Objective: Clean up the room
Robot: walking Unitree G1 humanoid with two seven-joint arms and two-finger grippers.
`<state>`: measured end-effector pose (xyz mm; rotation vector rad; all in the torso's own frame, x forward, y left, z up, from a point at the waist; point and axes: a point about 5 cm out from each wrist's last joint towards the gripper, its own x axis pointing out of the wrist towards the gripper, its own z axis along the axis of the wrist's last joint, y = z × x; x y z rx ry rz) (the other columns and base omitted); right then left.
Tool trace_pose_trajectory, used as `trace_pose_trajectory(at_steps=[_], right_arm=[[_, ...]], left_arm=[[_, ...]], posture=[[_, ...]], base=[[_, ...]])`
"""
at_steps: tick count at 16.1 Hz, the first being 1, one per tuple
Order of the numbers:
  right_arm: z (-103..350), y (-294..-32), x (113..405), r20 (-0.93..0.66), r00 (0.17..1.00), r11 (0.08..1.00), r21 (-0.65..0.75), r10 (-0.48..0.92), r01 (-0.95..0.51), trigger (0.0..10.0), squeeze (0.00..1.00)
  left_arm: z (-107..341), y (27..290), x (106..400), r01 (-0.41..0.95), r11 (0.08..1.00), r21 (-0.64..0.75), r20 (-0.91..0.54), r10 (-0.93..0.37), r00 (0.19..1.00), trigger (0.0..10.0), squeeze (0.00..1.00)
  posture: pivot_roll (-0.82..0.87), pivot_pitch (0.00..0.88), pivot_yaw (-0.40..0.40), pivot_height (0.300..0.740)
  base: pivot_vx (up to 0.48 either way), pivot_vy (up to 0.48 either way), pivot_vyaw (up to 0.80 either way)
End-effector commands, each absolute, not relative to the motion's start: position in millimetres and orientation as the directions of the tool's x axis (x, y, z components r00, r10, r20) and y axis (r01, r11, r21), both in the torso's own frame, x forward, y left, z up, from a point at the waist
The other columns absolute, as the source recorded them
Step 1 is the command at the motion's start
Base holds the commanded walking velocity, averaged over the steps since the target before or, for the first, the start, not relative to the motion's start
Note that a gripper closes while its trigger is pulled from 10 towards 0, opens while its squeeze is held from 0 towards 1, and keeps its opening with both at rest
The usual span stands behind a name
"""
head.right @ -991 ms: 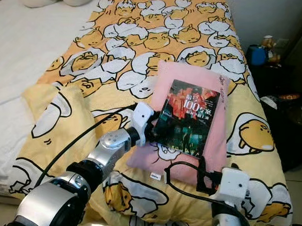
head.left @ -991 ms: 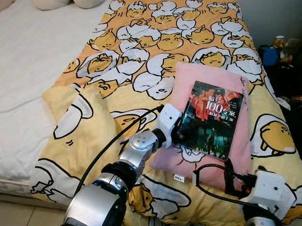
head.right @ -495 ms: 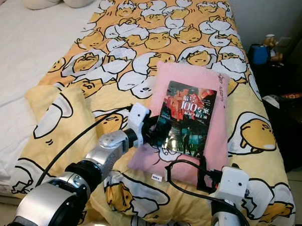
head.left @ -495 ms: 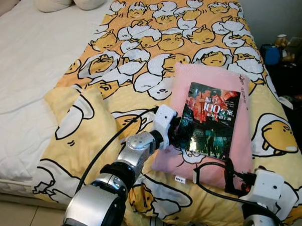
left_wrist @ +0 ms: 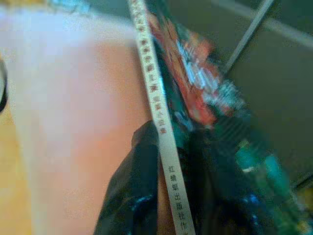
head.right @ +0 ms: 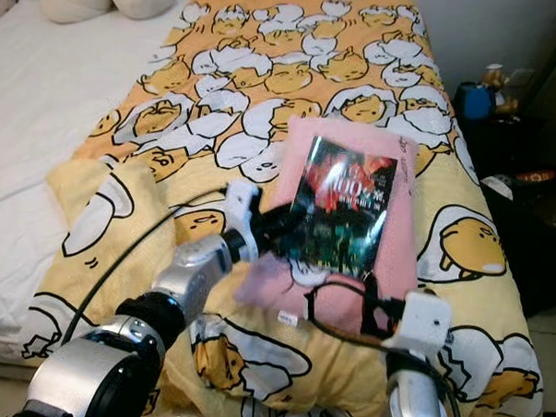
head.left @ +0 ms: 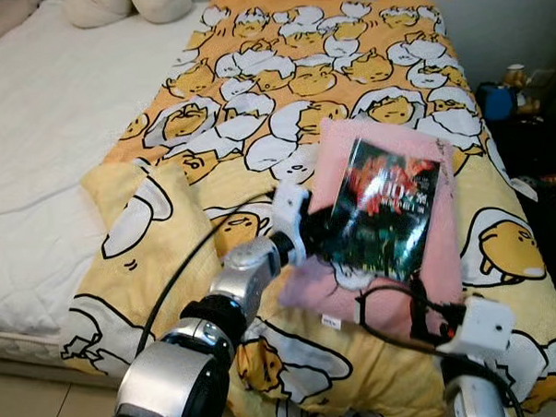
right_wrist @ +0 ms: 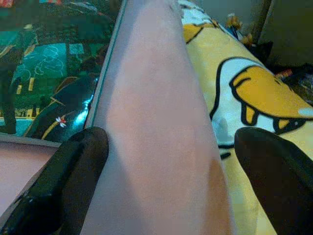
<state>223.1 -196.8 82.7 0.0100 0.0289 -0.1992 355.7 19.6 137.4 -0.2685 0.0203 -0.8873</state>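
Above the pink pillow (head.left: 381, 301), left gripper (head.left: 316, 236) pinches the book's (head.left: 385, 209) spine edge.

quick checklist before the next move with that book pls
1. Left pincer shut on the book: ok, a finger on each side of the spine edge.
2. Book off the pink pillow: partly, left edge raised and tilted.
3. Grip depth: cannot tell, the wrist view is blurred.
4. Right pincer open astride the pillow edge: ok, touching nothing firmly as far as shows.
5. Cable free of the book: ok.
6. Drop-off spot chosen: cannot tell.
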Motion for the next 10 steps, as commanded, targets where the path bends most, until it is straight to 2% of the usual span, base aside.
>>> trace_pose_trajectory(at_steps=[1, 4, 6, 8, 10], right_arm=[[86, -197, 228, 0.000, 0.981, 0.981, 0.017, -0.192, 0.192, 10.0, 0.00], [86, -197, 238, 0.008, 0.982, 0.982, 0.026, -0.190, 0.189, 10.0, 0.00], [91, -193, 251, 0.037, 0.985, 0.986, 0.032, -0.166, 0.165, 10.0, 0.00], [98, -196, 262, 0.071, 0.984, 0.986, 0.037, -0.166, 0.163, 10.0, 0.00], [100, -198, 267, 0.082, 0.983, 0.986, 0.034, -0.165, 0.163, 10.0, 0.00]], left_arm=[[147, 12, 350, 0.813, 0.523, -0.255, 0.177, -0.802, 0.571, 0.0, 0.00], [159, 27, 352, 0.832, 0.528, -0.171, 0.219, -0.803, 0.554, 0.0, 0.00], [160, 44, 357, 0.798, 0.592, -0.110, 0.199, -0.774, 0.601, 0.0, 0.00], [151, 56, 355, 0.761, 0.635, -0.133, 0.171, -0.742, 0.649, 0.0, 0.00], [149, 58, 358, 0.713, 0.674, -0.192, 0.171, -0.692, 0.701, 0.0, 0.00]], posture=[[-0.05, 0.076, 0.116, 0.740], [-0.03, 0.043, 0.109, 0.740], [-0.01, 0.005, 0.107, 0.740], [0.01, 0.000, 0.098, 0.740], [0.01, 0.000, 0.095, 0.740]], base=[[0.000, 0.000, 0.00], [0.000, 0.000, 0.00], [0.000, 0.000, 0.00], [0.000, 0.000, 0.00], [0.000, 0.000, 0.00]])
